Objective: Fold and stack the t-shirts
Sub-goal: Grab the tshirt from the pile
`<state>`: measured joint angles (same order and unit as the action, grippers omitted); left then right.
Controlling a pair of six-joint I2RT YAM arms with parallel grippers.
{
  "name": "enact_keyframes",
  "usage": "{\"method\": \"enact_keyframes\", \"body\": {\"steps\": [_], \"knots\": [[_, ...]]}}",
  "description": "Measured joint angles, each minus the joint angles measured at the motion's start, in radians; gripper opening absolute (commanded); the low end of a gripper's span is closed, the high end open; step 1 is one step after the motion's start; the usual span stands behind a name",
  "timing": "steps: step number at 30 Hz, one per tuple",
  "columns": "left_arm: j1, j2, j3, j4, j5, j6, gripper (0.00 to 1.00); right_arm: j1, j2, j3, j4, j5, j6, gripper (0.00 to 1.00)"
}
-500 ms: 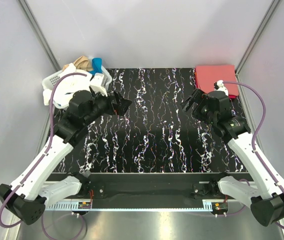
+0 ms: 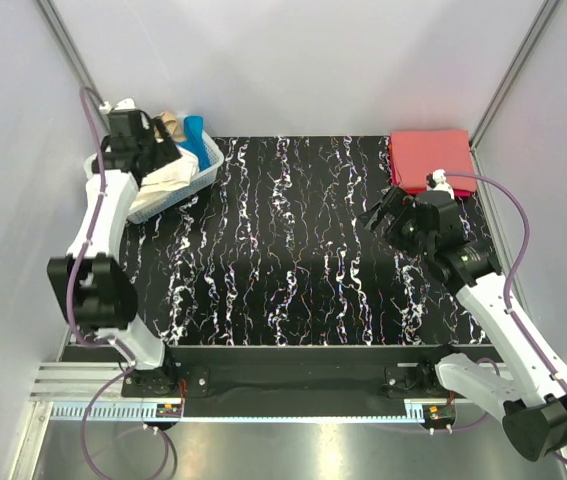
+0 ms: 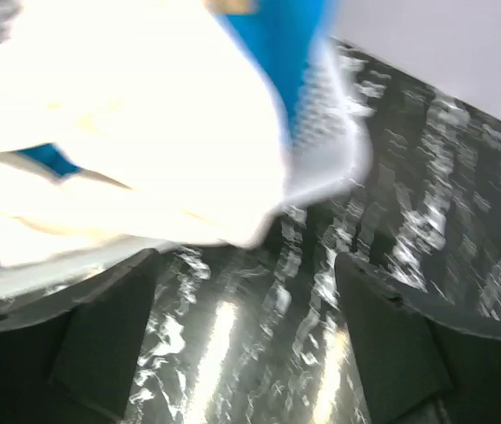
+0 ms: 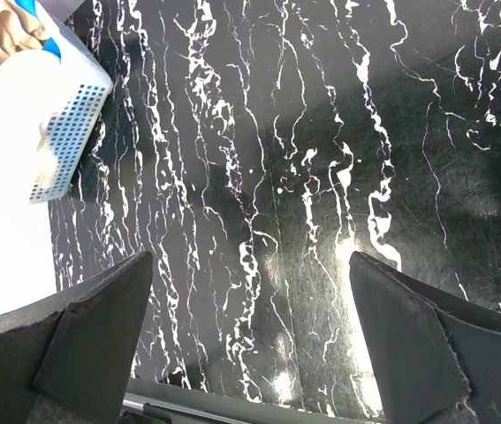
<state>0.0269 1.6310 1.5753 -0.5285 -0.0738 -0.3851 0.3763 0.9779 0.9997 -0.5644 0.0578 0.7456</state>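
Observation:
The white t-shirt [image 2: 163, 185] hangs over the near rim of the basket [image 2: 208, 163], with a blue one [image 2: 195, 135] and a tan one [image 2: 170, 124] behind it. The red t-shirt [image 2: 428, 155] lies folded at the table's far right corner. My left gripper [image 2: 158, 155] is over the basket, open and empty. Its blurred wrist view shows the white cloth [image 3: 126, 132], blue cloth [image 3: 285, 44] and the basket wall [image 3: 330, 150] just ahead of the gripper [image 3: 246, 336]. My right gripper [image 2: 381, 215] is open and empty above the table, near the red t-shirt; its wrist view [image 4: 250, 336] shows only tabletop between the fingers.
The table [image 2: 293, 270] is black with white marbling. The white lattice basket [image 4: 69, 124] stands at its far left corner. Pale walls close in the left, back and right sides. The left arm stretches along the table's left edge.
My left arm has swung from the left-middle of the table back and left to the basket. The right gripper has shifted only slightly.

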Motion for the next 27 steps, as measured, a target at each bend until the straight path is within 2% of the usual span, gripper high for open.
{"method": "enact_keyframes", "body": {"steps": [4, 6, 8, 9, 11, 12, 14, 18, 22, 24, 27], "knots": [[0.085, 0.202, 0.107, -0.018, -0.001, -0.026, 0.79, 0.0, -0.023, -0.011, 0.005, -0.022, -0.001, 1.0], [0.092, 0.296, 0.156, -0.03, 0.005, -0.031, 0.7, 0.0, -0.026, -0.011, 0.013, -0.037, -0.002, 1.0], [0.087, 0.382, 0.203, -0.038, 0.031, -0.032, 0.53, 0.0, -0.029, -0.011, 0.02, -0.055, -0.002, 1.0], [0.084, 0.421, 0.225, -0.051, 0.05, -0.034, 0.36, 0.0, -0.031, -0.011, 0.021, -0.063, -0.002, 1.0], [0.079, 0.472, 0.254, -0.068, 0.098, -0.031, 0.14, 0.0, -0.037, -0.011, 0.021, -0.076, -0.001, 1.0], [0.078, 0.482, 0.268, -0.082, 0.115, -0.028, 0.0, 0.0, -0.041, -0.011, 0.022, -0.079, -0.001, 1.0], [0.076, 0.488, 0.318, -0.118, 0.142, -0.017, 0.0, 0.0, -0.048, -0.011, 0.022, -0.08, -0.001, 1.0], [0.075, 0.48, 0.534, -0.132, 0.171, -0.014, 0.0, 0.0, -0.062, -0.011, 0.023, -0.083, 0.0, 1.0], [0.072, 0.367, 0.698, -0.066, 0.277, -0.069, 0.0, 0.0, -0.072, -0.013, 0.032, -0.085, 0.002, 1.0], [0.058, 0.256, 0.698, 0.005, 0.346, -0.115, 0.0, 0.0, -0.079, -0.016, 0.042, -0.082, 0.003, 1.0], [0.004, 0.022, 0.585, 0.181, 0.471, -0.197, 0.0, 0.0, -0.09, -0.019, 0.046, -0.078, 0.003, 1.0]]}}
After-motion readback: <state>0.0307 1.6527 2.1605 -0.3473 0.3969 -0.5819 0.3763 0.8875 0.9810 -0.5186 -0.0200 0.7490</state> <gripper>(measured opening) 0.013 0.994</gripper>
